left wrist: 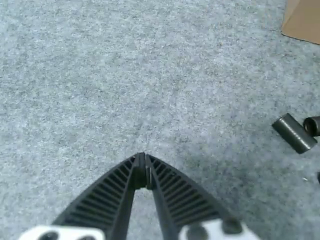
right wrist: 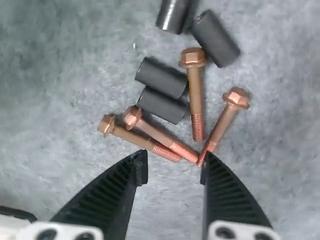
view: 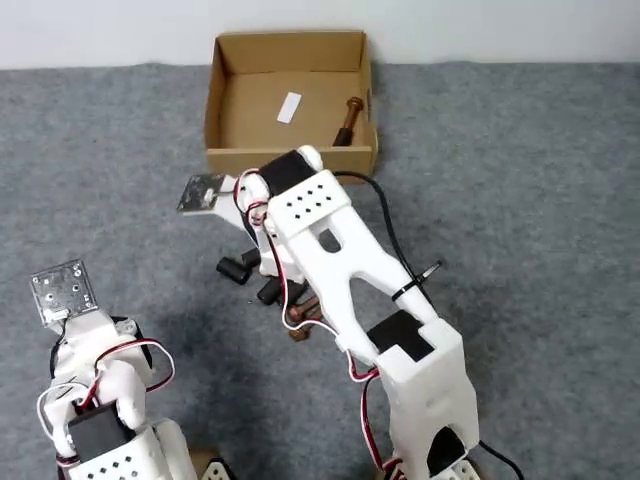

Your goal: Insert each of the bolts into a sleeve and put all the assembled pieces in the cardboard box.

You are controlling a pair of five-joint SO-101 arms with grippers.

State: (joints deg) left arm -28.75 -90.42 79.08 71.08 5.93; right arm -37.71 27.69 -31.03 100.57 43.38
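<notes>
Several copper bolts (right wrist: 194,90) and several black sleeves (right wrist: 161,77) lie loose in a cluster on the grey carpet. My right gripper (right wrist: 174,165) hovers open just over the threaded ends of two bolts (right wrist: 155,132), with nothing between its fingers. In the high view the right arm (view: 340,260) covers most of this cluster; a sleeve (view: 236,268) and bolt heads (view: 300,318) peek out beside it. The cardboard box (view: 225,130) at the back holds one bolt in a sleeve (view: 347,122). My left gripper (left wrist: 141,162) is shut and empty over bare carpet, well apart from a sleeve (left wrist: 295,132).
A white label (view: 289,107) lies on the box floor. A corner of the box (left wrist: 302,20) shows in the left wrist view. The left arm (view: 100,400) sits at the near left. Open carpet stretches to the right of the right arm.
</notes>
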